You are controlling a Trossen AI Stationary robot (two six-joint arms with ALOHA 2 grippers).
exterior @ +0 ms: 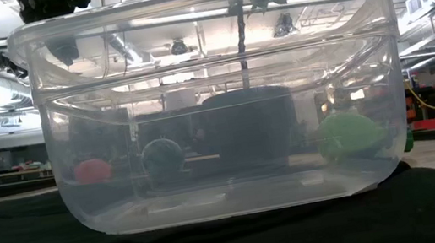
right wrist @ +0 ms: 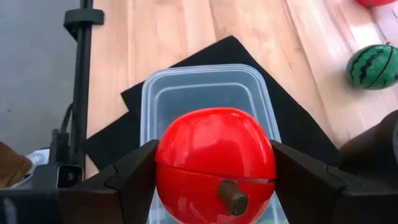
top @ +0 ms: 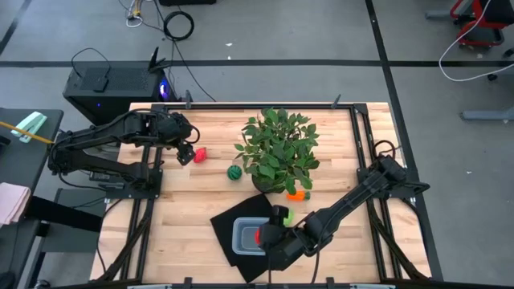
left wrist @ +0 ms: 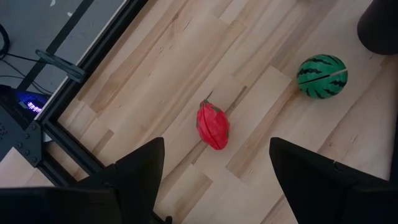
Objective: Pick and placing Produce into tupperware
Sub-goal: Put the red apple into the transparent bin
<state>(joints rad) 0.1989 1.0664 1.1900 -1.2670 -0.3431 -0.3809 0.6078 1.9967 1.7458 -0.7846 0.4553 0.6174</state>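
Potted plant looms mid-table. Right gripper clamps a red tomato directly above the tupperware on the black mat. Left gripper hangs wide open over a red fruit; striped ball sits nearby.

Right claw hangs high with fingers clamped wide; left claw hovers, fingers spread.
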